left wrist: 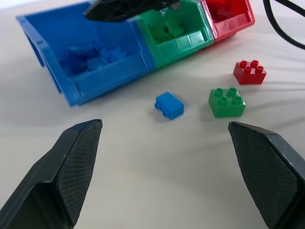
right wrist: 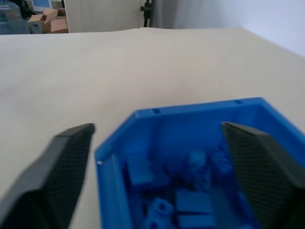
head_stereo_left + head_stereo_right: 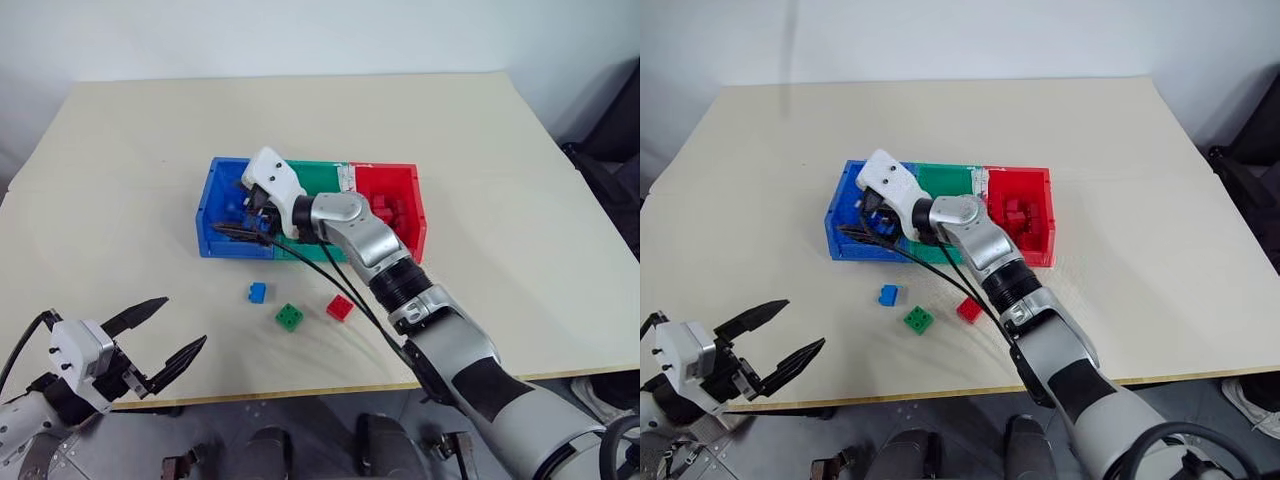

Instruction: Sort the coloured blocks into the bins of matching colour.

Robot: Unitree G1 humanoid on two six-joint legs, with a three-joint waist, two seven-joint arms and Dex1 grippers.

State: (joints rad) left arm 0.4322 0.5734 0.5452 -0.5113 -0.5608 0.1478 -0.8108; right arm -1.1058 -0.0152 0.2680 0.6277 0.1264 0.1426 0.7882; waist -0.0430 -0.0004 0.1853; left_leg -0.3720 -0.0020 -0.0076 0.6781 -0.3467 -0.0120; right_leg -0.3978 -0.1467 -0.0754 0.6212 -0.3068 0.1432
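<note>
Three small studded plastic bricks, blue [image 3: 257,292], green [image 3: 289,317] and red [image 3: 340,308], are lying on the pale counter [image 3: 500,200] just before the joined plastic bins [image 3: 412,215]. Light, stiff and slick, each probably wants pinching across its flat sides. The right gripper [image 3: 245,215] is hovering over the blue bin, jaws released and empty; the left gripper [image 3: 165,335] is waiting spread wide nearby.

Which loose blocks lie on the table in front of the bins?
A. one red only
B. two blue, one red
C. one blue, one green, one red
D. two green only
C: a blue block, a green block and a red block lie apart in a row on the table, on the near side of the bins.
</note>
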